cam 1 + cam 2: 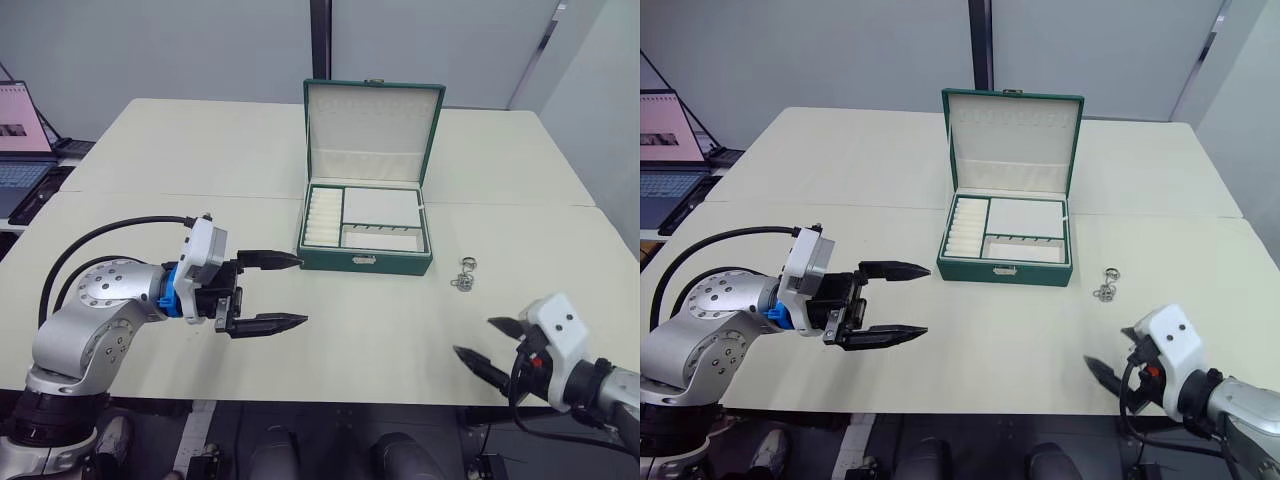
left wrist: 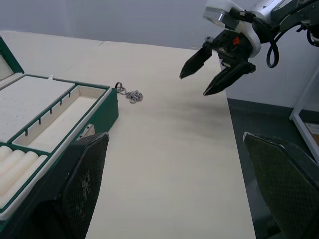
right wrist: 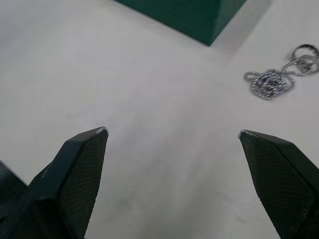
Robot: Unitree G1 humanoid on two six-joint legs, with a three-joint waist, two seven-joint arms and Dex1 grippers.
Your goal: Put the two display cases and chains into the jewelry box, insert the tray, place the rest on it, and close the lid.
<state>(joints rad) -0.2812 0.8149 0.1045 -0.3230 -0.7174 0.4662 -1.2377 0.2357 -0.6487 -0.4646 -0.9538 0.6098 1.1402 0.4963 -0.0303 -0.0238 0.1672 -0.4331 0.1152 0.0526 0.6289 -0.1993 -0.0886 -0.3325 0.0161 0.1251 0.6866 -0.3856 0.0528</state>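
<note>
Tray (image 1: 365,222) in jewelry box (image 1: 366,262), lid (image 1: 371,120) upright behind, chains (image 1: 463,275) right

One jewelry box (image 1: 366,262), one tray (image 1: 365,219), one chain (image 1: 463,275), two grippers.

laptop (image 1: 22,140) | open, far left, beside cream table (image 1: 200,150)

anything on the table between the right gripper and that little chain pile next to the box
Nothing: bare tabletop runs from the open right gripper to the chain pile, as the right wrist view shows; the jewelry box sits off to one side.
</note>
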